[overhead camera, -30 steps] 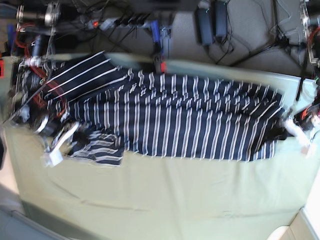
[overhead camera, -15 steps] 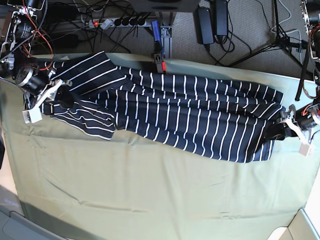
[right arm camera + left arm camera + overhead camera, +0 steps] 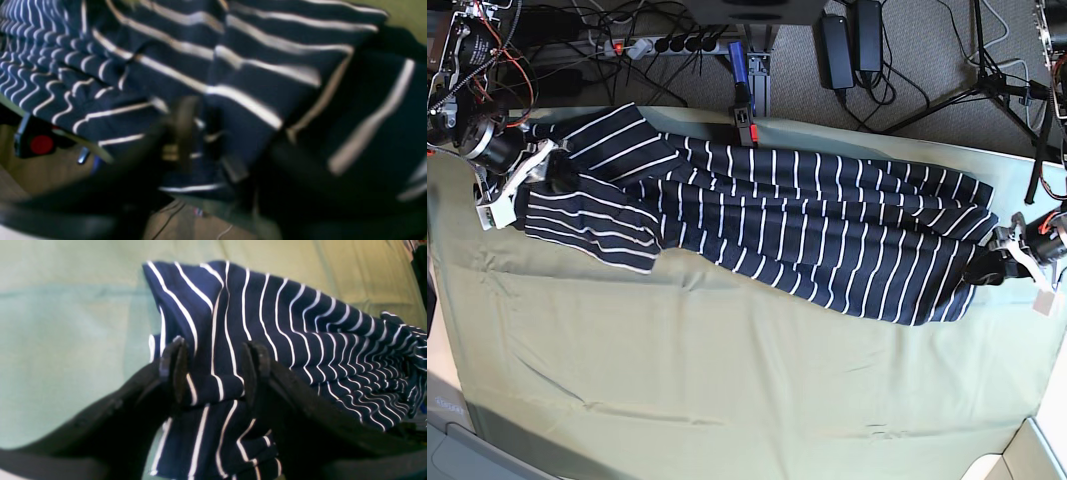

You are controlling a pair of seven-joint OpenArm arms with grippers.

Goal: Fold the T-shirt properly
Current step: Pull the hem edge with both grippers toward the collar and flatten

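The left end effector (image 3: 213, 370) has its two black fingers (image 3: 173, 366) standing apart, with the shirt (image 3: 293, 340) lying beneath them; the gap is empty, with cloth seen beyond it. In the base view this end effector (image 3: 987, 268) sits at the shirt's right end, near the table's right edge. The right end effector (image 3: 532, 180) lies at the shirt's left end, by a sleeve; its wrist view is blurred, so whether it is open or gripping cannot be told, though striped cloth lies between its fingers (image 3: 181, 130). The shirt (image 3: 777, 225) is stretched in wrinkles across the far half of the green table (image 3: 727, 380), with a red-buttoned clamp (image 3: 745, 118) at the far edge.
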